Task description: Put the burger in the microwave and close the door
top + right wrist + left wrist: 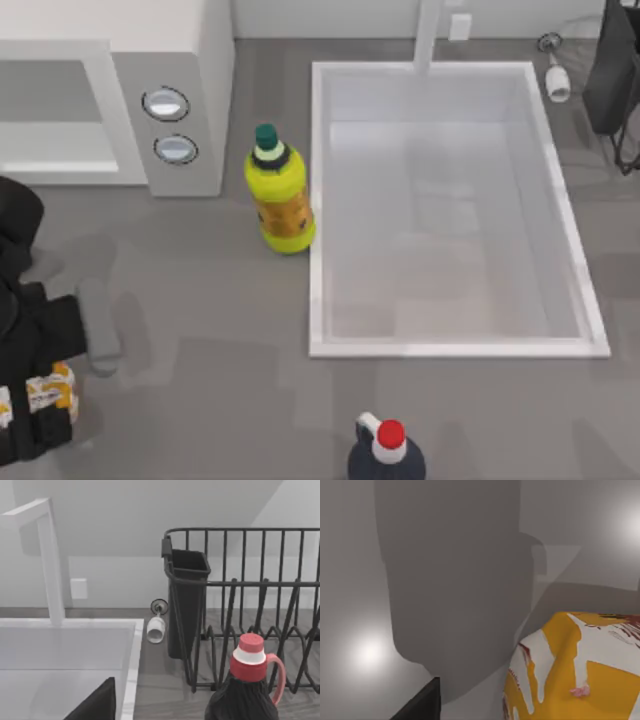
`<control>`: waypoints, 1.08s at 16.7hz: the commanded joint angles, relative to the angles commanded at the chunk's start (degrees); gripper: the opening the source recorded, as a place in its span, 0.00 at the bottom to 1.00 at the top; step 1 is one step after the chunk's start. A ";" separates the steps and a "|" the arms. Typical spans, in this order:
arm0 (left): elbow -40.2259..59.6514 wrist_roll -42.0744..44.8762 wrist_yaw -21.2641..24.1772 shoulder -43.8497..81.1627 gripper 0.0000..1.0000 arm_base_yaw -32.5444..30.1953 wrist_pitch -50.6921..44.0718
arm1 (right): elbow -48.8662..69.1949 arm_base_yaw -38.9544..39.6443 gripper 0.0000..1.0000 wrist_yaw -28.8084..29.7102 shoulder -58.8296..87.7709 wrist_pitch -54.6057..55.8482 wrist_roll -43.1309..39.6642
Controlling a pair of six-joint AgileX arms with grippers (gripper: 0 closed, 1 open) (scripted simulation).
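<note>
At the desk's front-left corner, my left tool sits over the burger; I cannot tell its finger state. Confirm a firm pinch, then lift clear toward the microwave at back-left.

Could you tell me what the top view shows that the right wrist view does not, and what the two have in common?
Top view alone: the microwave at the table's left, the yellow bottle standing beside the sink's left rim, and the left end effector at the near left edge with the burger at it. Right wrist view alone: the dish rack's upright wires. Both share the sink, the faucet, the fallen wine glass and the rack's dark cup holder.
</note>
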 joint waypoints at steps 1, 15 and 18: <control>0.00 0.00 0.00 0.00 0.62 0.00 0.00 | 0.00 0.00 1.00 0.00 0.00 0.00 0.00; 0.00 0.00 0.00 0.00 0.00 0.00 0.00 | 0.00 0.00 1.00 0.00 0.00 0.00 0.00; 2.20 -0.96 0.60 -3.94 0.00 0.09 -5.61 | 0.00 0.00 1.00 0.00 0.00 0.00 0.00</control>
